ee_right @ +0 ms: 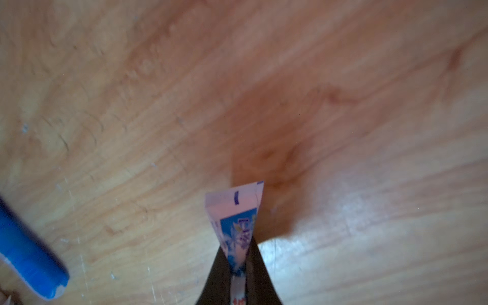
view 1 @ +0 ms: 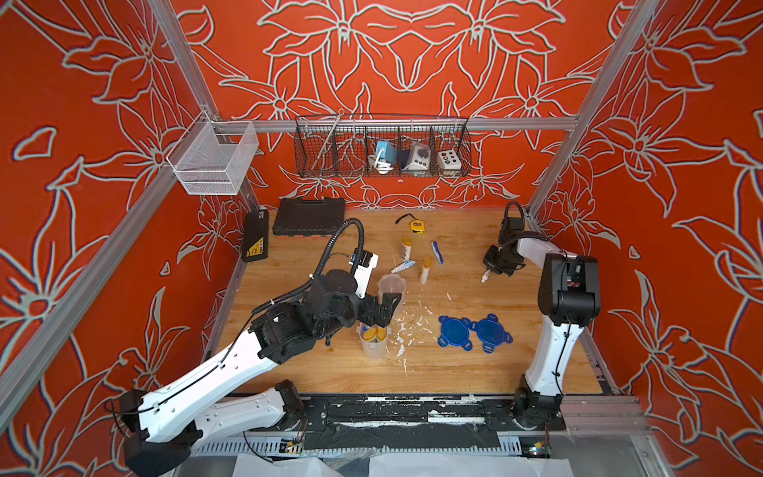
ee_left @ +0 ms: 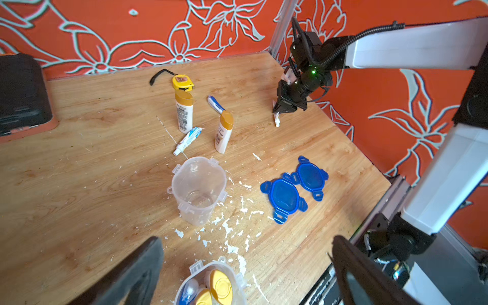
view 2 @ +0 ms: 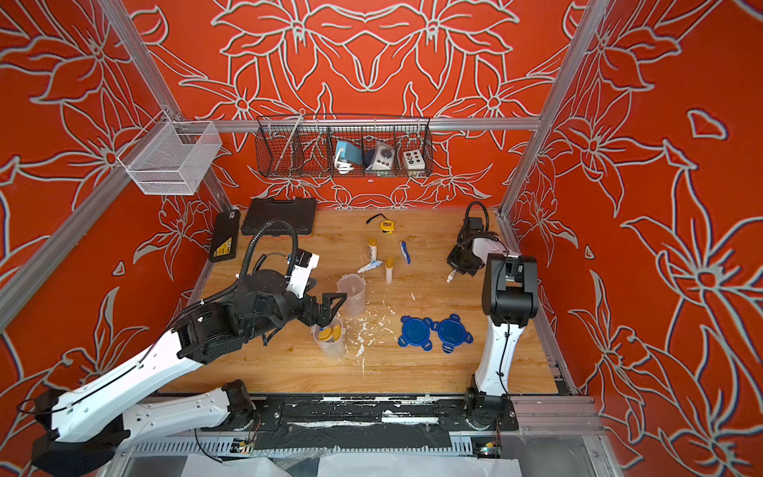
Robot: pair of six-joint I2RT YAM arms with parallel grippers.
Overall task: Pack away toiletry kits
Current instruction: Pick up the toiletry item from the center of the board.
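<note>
Though small, tube [ee_right: 235, 216] in right gripper [ee_right: 239, 254]

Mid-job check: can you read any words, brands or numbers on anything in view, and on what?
Nothing reads clearly.
held toothpaste tube in the right gripper: blue print, letters blurred.
loose toothpaste tube: print too small.
far bottle and near bottle: label text too small.
yellow sticker on the black flat case: unreadable.
tape measure: label unreadable.
</note>
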